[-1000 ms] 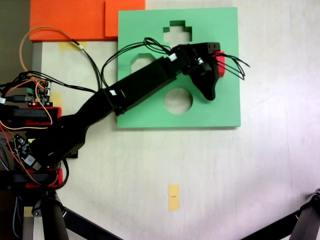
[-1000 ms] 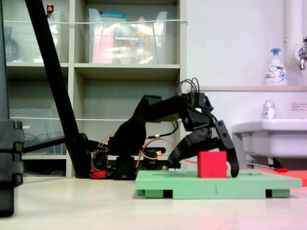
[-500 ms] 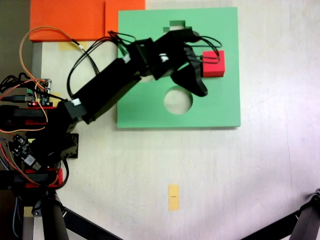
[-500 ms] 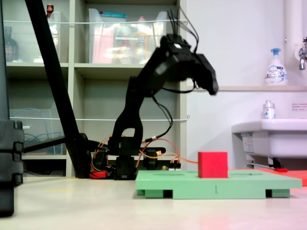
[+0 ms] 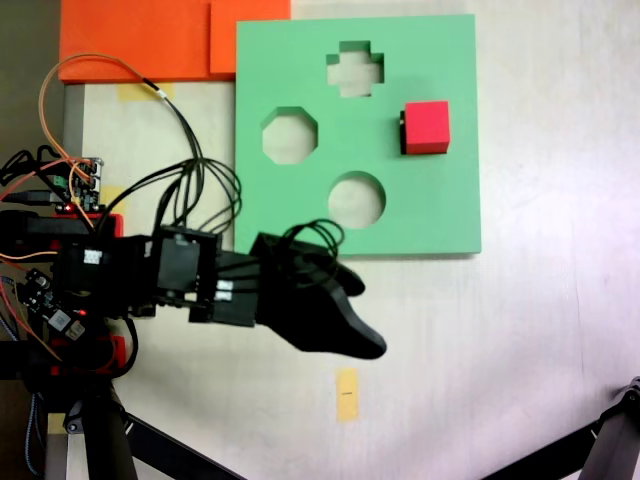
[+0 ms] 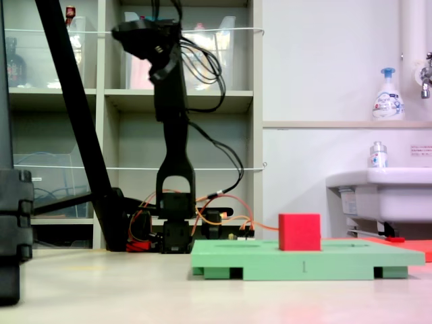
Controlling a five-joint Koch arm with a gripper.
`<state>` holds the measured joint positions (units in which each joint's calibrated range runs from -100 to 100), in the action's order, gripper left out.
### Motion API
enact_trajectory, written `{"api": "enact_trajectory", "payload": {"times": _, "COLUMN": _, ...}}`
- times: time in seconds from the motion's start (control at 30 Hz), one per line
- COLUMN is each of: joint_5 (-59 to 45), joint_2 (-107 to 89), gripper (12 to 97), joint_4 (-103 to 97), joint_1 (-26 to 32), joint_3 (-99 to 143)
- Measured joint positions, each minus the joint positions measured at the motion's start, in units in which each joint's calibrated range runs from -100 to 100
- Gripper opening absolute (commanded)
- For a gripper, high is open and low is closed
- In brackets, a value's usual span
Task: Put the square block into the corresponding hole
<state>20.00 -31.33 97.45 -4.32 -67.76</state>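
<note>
Gripper (image 5: 350,325) sits at the end of the raised arm, off the near edge of the green foam board (image 5: 450,215) as the top-down fixed view shows it, holding nothing. Its jaws are partly apart: from above two separate fingertips show, with a gap between them. In the side fixed view the arm (image 6: 172,135) stands upright and its head is up at shelf height, well above the board.

The square block (image 5: 427,127) rests on the board's right part, and in the side fixed view (image 6: 300,231) it stands almost full height above the board face. Dark slivers show along its left and bottom edges from above, probably the corresponding hole (image 5: 403,130) peeking out. So the cube looks offset, sitting over the cut-out rather than dropped in. Judgement only.

Risks: if it is perched on the rim, it counts as not inserted. A push down off-centre could wedge it in the foam or tip it out. A re-grasp from this height could nudge it sideways, or shift the light board.

Surface: pale tabletop (image 5: 520,340), with an orange foam sheet (image 5: 140,40) at the top left and a small yellow tag (image 5: 347,394) near the bottom. Loose wires (image 5: 185,190) run by the arm base. Room, from the side: shelving (image 6: 182,101) with clear bins, a white sink (image 6: 378,192), and a soap bottle (image 6: 387,94) on the ledge.
</note>
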Motion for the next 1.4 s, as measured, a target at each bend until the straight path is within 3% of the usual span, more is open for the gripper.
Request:
{"api": "enact_trajectory", "payload": {"times": 0.07, "joint_5": -1.1, "joint_2": -3.8, "gripper": 55.6, "joint_4": -0.5, "joint_1": -1.0, "joint_3": 5.9}}
{"api": "enact_trajectory", "payload": {"times": 0.17, "joint_5": -6.8, "joint_2": -17.2, "gripper": 53.5, "joint_4": -9.8, "joint_1": -2.0, "joint_3": 32.9}}
{"api": "enact_trajectory", "payload": {"times": 0.37, "joint_5": -11.3, "joint_2": -40.9, "gripper": 50.9, "joint_4": -54.0, "joint_1": -0.4, "joint_3": 76.6}}
{"api": "enact_trajectory", "payload": {"times": 0.57, "joint_5": -16.8, "joint_2": -59.4, "gripper": 49.4, "joint_4": -108.0, "joint_1": 3.7, "joint_3": 142.5}}
{"api": "enact_trajectory", "payload": {"times": 0.63, "joint_5": -18.0, "joint_2": -63.9, "gripper": 49.4, "joint_4": -117.7, "joint_1": 4.9, "joint_3": 150.5}}
{"api": "enact_trajectory", "payload": {"times": 0.83, "joint_5": -18.8, "joint_2": -67.9, "gripper": 49.3, "joint_4": -121.0, "joint_1": 5.5, "joint_3": 166.7}}
{"api": "enact_trajectory", "payload": {"times": 1.27, "joint_5": -21.0, "joint_2": -68.3, "gripper": 46.5, "joint_4": -105.4, "joint_1": 3.6, "joint_3": 166.7}}
{"api": "enact_trajectory", "payload": {"times": 1.4, "joint_5": -20.5, "joint_2": -68.3, "gripper": 49.5, "joint_4": -105.4, "joint_1": 3.5, "joint_3": 166.7}}
